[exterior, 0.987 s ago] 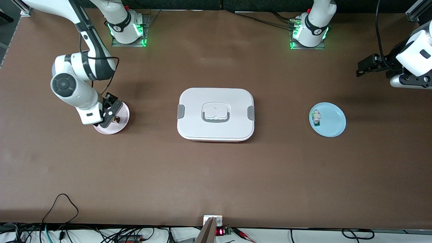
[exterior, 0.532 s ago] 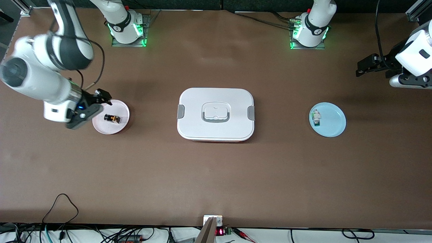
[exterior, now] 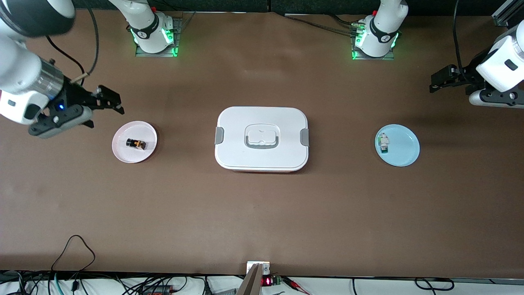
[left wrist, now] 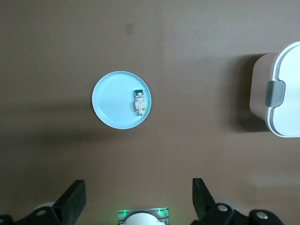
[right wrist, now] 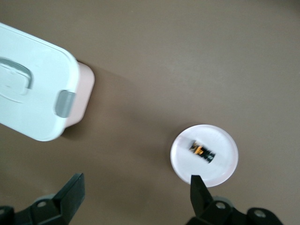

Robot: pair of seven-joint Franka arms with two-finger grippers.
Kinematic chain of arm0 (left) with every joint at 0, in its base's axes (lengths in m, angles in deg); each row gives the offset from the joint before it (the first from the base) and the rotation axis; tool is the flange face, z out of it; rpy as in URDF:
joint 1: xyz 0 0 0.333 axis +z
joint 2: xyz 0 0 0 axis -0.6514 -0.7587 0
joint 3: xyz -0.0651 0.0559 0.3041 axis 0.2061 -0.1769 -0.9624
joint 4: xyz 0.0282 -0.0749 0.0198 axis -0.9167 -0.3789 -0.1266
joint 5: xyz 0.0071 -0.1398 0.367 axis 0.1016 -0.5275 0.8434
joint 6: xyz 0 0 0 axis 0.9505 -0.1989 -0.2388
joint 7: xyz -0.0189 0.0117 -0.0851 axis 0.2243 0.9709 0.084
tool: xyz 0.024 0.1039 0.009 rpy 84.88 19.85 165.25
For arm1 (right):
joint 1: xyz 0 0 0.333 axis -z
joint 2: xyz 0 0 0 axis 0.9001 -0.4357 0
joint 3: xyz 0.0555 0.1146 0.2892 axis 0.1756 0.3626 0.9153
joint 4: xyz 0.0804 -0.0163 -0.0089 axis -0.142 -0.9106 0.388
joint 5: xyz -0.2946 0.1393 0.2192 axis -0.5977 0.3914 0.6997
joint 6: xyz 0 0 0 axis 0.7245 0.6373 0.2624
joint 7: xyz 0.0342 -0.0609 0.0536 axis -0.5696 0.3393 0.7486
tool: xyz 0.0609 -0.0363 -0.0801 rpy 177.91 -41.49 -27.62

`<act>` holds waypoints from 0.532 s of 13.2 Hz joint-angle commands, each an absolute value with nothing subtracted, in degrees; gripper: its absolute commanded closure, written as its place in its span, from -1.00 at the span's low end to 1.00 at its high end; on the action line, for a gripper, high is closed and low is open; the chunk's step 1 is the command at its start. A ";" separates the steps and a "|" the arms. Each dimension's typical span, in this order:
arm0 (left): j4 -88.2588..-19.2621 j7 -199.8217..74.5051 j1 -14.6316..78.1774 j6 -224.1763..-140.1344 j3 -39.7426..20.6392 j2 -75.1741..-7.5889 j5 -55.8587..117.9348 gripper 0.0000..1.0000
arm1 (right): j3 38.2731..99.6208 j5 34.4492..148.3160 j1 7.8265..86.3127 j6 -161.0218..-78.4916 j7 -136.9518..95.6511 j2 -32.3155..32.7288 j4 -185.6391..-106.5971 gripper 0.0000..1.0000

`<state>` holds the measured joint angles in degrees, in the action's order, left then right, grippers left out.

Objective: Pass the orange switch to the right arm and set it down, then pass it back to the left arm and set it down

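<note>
**Orange switch on pink plate; both grippers empty and spread**

Item 1. Orange switch point(exterior: 136, 144): small black block with orange markings, lying flat on a pink plate point(exterior: 122, 153) toward the right arm's end of the table. Nothing touches it. In the right wrist view the same switch point(right wrist: 202, 151) sits near the middle of the plate point(right wrist: 220, 174).

Item 2. Right gripper point(exterior: 109, 103): raised in the air, over bare table just beside the pink plate's rim, on the side toward the robots' bases. Fingers spread wide, nothing between them; both fingertips point(right wrist: 198, 191) show apart at the edge of the right wrist view.

Item 3. Box point(exterior: 261, 138): large white rounded container with grey side clips and a grey-outlined recessed lid handle, a reddish edge showing at its base. It stands at mid-table, between the two plates and well apart from each. Lid on.

Item 4. Blue plate point(exterior: 403, 152): toward the left arm's end of the table. It carries a small white-and-green component point(exterior: 383, 143), which lies close to the rim on the side facing the box.

Item 5. Left gripper point(exterior: 439, 82): held up at the left arm's end of the table, well apart from the blue plate, waiting. Fingers point(left wrist: 71, 203) spread wide and empty in the left wrist view, which looks down on the blue plate and one clipped end of the box.

Item 6. Table point(exterior: 262, 217): brown surface.
</note>
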<state>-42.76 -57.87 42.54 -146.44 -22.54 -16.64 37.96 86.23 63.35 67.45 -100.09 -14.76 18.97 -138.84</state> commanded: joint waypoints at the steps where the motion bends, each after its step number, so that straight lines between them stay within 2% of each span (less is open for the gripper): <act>1: -40.72 -57.70 42.41 -146.12 -22.52 -17.25 38.01 -1.00 | 83.81 63.51 63.13 -95.21 -24.16 19.89 -137.10 -1.00; 4: -40.62 -57.79 42.32 -146.03 -22.52 -17.34 37.92 -1.00 | 79.43 50.88 61.27 -94.22 -24.63 19.89 -137.10 -1.00; 7: -40.62 -57.79 42.32 -146.03 -22.52 -17.34 37.83 -1.00 | 75.72 45.14 61.61 -93.44 -25.33 19.89 -136.83 -1.00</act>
